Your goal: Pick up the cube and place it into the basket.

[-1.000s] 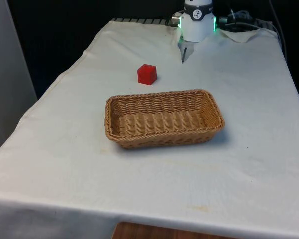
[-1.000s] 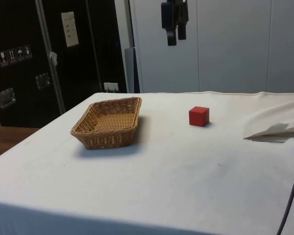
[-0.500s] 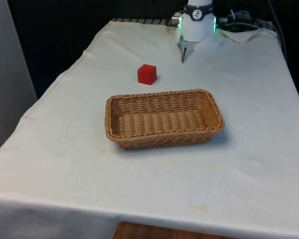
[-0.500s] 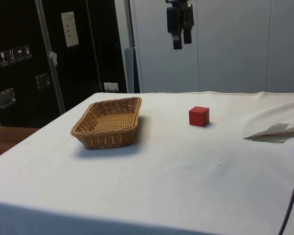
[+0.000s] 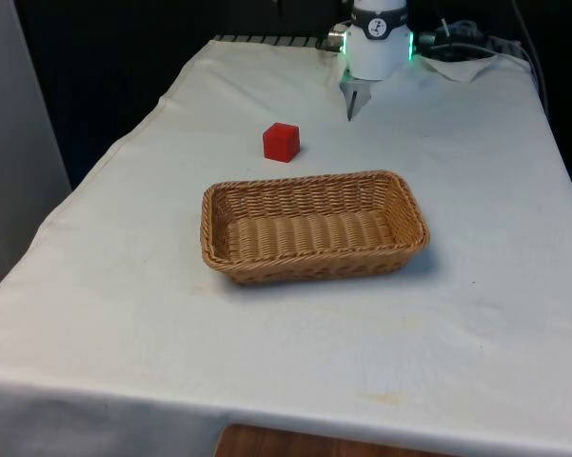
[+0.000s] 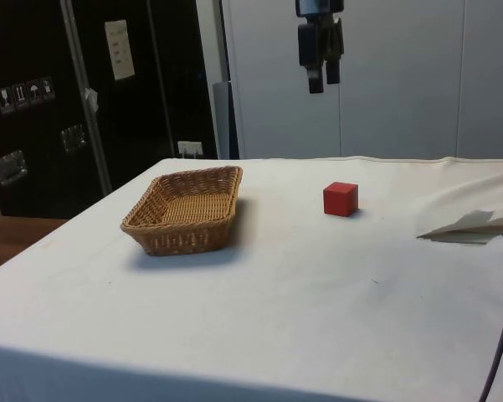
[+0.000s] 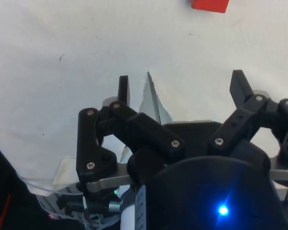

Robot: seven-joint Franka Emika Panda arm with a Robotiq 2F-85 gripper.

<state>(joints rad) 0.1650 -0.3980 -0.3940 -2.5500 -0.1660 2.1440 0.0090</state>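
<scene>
The hand (image 6: 320,84) hangs high above the bench (image 6: 318,301), well clear of every object, with its two fingers (image 7: 123,89) pointing down. In the wrist view the fingers stand wide apart with nothing between them: the hand is released and carries nothing. In the side view the hand is positioned roughly in line with the cube, much higher up.

The cube (image 5: 281,142) is red and rests flat on the white cloth, upright, apart from all other objects. In the front view it lies beyond the basket (image 5: 314,226), towards the front view's left of the basket's far rim, with a strip of bare cloth between the two. In the wrist view a part of the cube (image 7: 210,5) shows at the picture's edge, beyond the fingertips.

The basket is a shallow rectangular wicker tray, standing level near the middle of the bench, with nothing inside it.
</scene>
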